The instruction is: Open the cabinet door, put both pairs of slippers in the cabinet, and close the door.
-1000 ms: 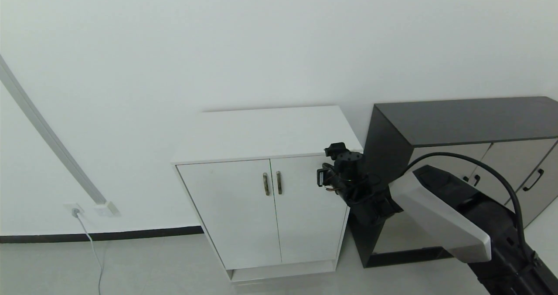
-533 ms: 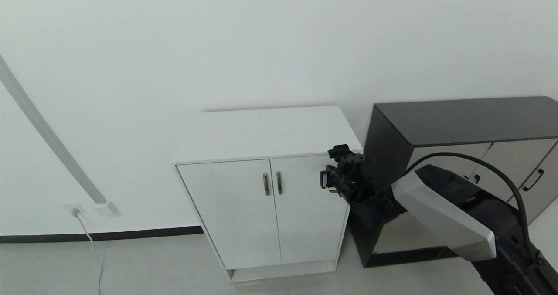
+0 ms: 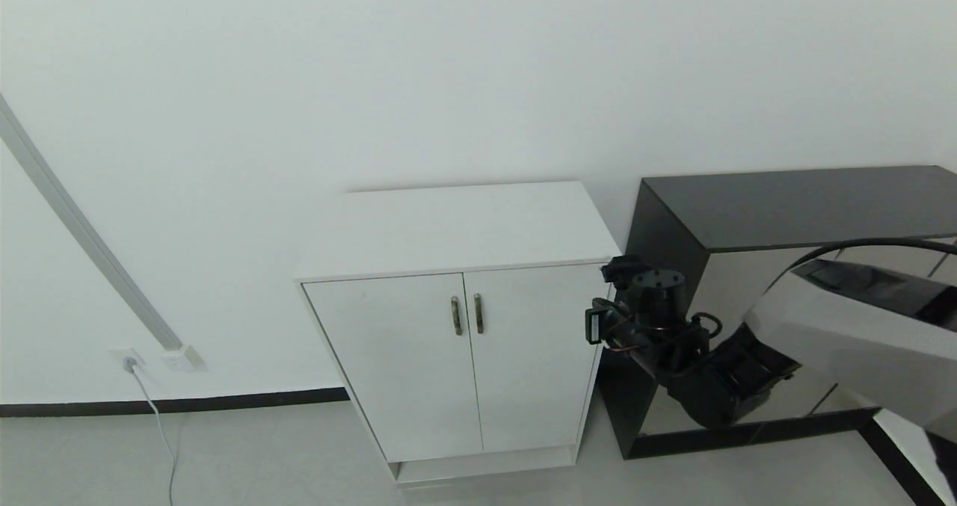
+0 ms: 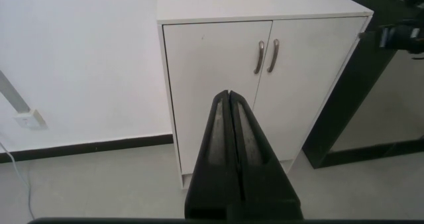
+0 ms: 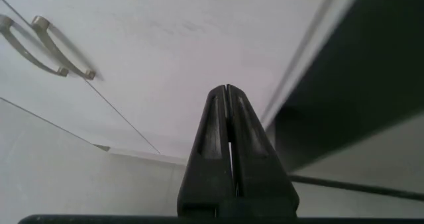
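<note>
The white cabinet (image 3: 448,229) stands against the wall with both doors shut. Its two metal handles (image 3: 456,315) (image 3: 478,313) sit side by side at the middle seam. My right arm's wrist (image 3: 650,319) hangs just beyond the cabinet's right edge, at the height of the door tops. The right gripper (image 5: 227,91) is shut on nothing and points at the lower part of the right door (image 5: 199,45), well to the side of the handles (image 5: 63,48). The left gripper (image 4: 228,95) is shut and empty, held back from the cabinet front (image 4: 218,71) and aimed at the left door.
A dark cabinet (image 3: 792,207) with plain grey doors stands right beside the white one. On the left, a wall socket (image 3: 125,358) has a cable trailing onto the grey floor (image 3: 262,461), and a slanted wall trunking (image 3: 75,222) runs above it.
My right arm has swung to the right, off the front of the right door to the cabinet's right edge. The cabinet doors stay shut.
</note>
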### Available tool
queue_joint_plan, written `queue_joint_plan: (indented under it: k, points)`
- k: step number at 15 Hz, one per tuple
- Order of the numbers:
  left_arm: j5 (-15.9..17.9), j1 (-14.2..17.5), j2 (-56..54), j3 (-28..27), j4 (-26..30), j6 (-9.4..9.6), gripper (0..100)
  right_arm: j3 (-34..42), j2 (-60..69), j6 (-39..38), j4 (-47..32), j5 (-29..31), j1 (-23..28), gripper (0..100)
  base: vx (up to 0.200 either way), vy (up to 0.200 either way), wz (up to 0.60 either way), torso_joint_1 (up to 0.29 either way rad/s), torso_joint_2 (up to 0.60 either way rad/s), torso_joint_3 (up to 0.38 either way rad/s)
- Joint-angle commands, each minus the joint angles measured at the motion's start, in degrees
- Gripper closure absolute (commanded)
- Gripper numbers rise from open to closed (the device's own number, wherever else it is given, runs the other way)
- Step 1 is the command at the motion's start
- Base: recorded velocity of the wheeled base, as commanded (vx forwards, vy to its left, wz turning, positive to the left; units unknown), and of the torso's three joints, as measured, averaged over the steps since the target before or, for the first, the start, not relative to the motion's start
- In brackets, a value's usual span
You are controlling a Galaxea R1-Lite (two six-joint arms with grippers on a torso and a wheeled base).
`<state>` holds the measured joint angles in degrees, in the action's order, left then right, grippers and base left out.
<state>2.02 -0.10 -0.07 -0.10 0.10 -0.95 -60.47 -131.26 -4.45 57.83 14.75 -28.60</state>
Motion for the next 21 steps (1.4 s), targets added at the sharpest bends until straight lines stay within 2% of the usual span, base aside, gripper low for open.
queue_joint_plan:
  k: [1, 5, 9, 16, 18, 21]
  points:
    - [0.1, 0.0, 0.1, 0.0, 0.0, -0.02, 100, 12.6, 13.2, 0.1, 1.8, 0.2, 3.7, 100, 0.000, 0.000, 0.00, 0.000, 0.00, 0.000]
    - [0.2, 0.0, 0.1, 0.0, 0.0, 0.16, 100, 28.7, 27.5, 0.5, 2.2, 0.1, 11.2, 100, 0.000, 0.000, 0.00, 0.000, 0.00, 0.000]
    - [0.2, 0.0, 0.1, 0.0, 0.0, 0.16, 100, 39.9, 40.3, 3.4, 1.8, -2.7, 18.1, 100, 0.000, 0.000, 0.00, 0.000, 0.00, 0.000]
    - [0.2, 0.0, 0.1, 0.0, 0.0, 0.07, 100, 56.6, 58.8, 7.1, 0.6, -3.1, 18.8, 100, 0.000, 0.000, 0.00, 0.000, 0.00, 0.000]
    - [0.2, 0.0, 0.1, 0.0, 0.0, 0.07, 100, 60.0, 64.8, 7.4, -2.5, -3.1, 18.8, 100, 0.000, 0.000, 0.00, 0.000, 0.00, 0.000]
    - [0.2, 0.0, 0.1, 0.0, 0.0, 0.16, 100, 60.3, 78.6, 7.5, -17.7, -3.1, 18.8, 100, 0.000, 0.000, 0.00, 0.000, 0.00, 0.000]
